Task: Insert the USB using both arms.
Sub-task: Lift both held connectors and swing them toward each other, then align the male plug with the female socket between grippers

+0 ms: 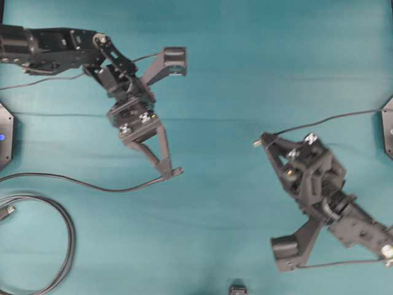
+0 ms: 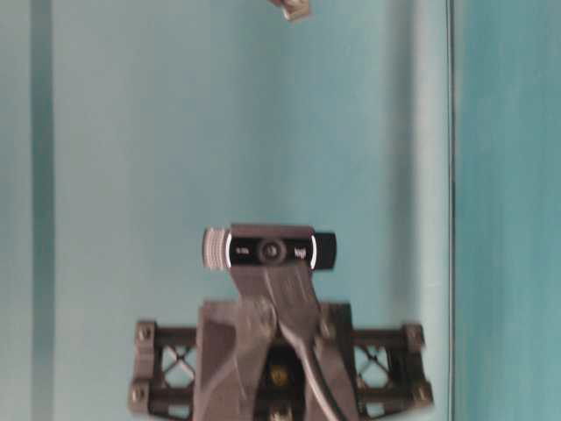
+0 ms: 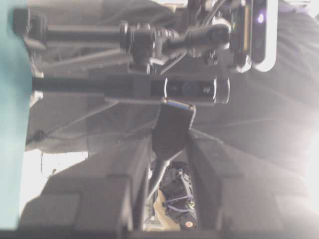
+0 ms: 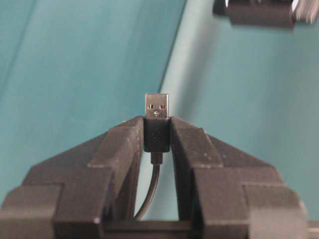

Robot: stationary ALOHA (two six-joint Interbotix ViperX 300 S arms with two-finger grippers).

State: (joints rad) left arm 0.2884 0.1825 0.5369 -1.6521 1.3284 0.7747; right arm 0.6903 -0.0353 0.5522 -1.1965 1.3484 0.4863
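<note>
The USB plug [image 4: 156, 130] has a black body and a silvery metal tip that sticks out past the fingertips. My right gripper [image 4: 156, 134] is shut on it. In the overhead view this gripper [image 1: 264, 141] points up-left, and the USB's thin cable [image 1: 331, 118] runs off to the right edge. My left gripper [image 1: 169, 170] points down-right, shut on the black socket [image 1: 176, 172]; the socket's cable [image 1: 80, 182] trails left. The left wrist view shows the socket [image 3: 172, 130] pinched between the dark fingers [image 3: 127, 169]. Plug and socket are well apart, with bare teal cloth between them.
A thicker looped cable [image 1: 64, 236] with a brassy-tipped plug [image 1: 7, 211] lies at lower left. Black boxes sit at the left edge [image 1: 5, 138] and right edge [image 1: 388, 129]. A webcam [image 2: 270, 250] on a black mount fills the table-level view.
</note>
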